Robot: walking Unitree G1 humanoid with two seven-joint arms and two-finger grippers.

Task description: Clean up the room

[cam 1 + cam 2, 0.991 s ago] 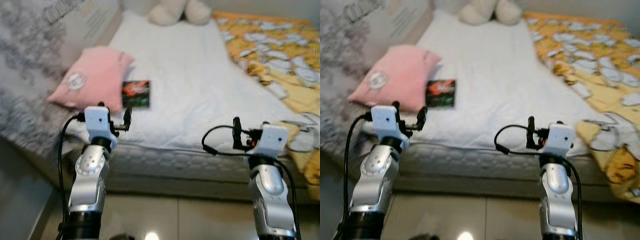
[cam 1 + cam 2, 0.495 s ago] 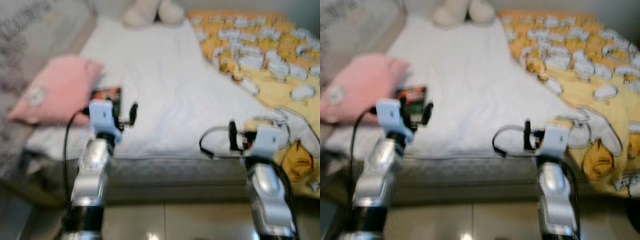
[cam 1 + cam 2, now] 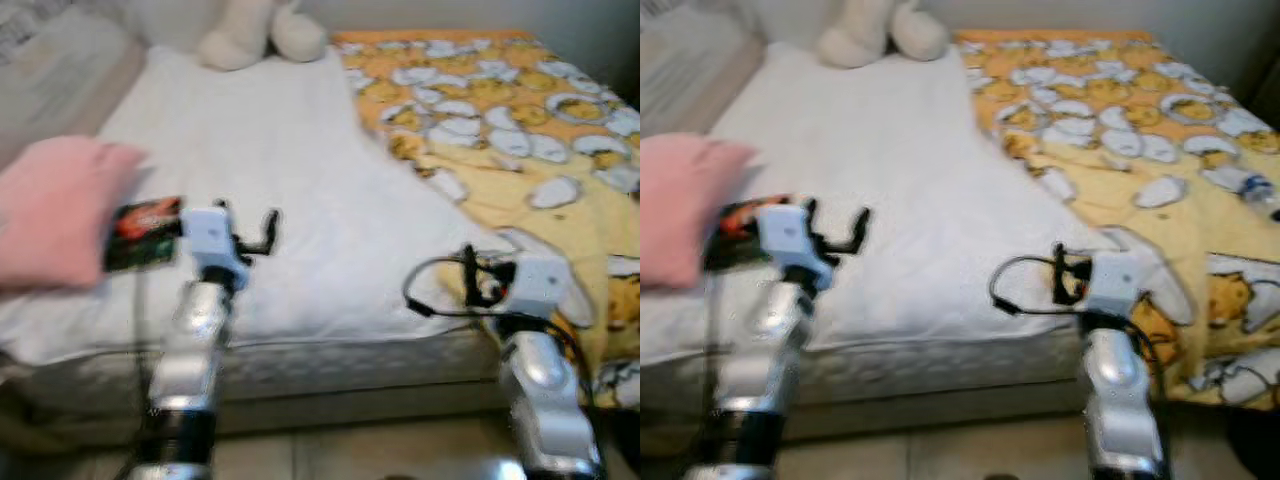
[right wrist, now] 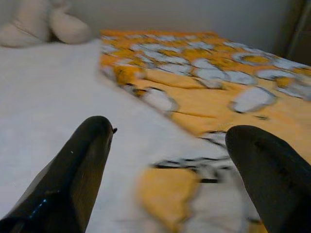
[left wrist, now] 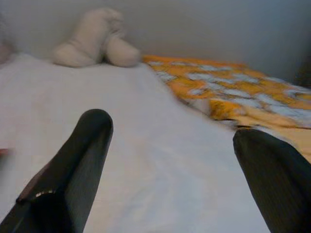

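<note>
Both end effectors, left (image 3: 245,232) and right (image 3: 482,280), hover before the bed (image 3: 300,180).

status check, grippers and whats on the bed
Left gripper and right gripper open, empty, held over the near edge of the bed. Yellow blanket rumpled; pink pillow, dark packet, plush toy loose. Nothing blocking.

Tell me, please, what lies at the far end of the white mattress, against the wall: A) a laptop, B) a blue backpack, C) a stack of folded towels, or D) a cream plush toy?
D: a cream plush toy rests at the head of the white mattress, beside the top edge of the yellow patterned blanket.
</note>
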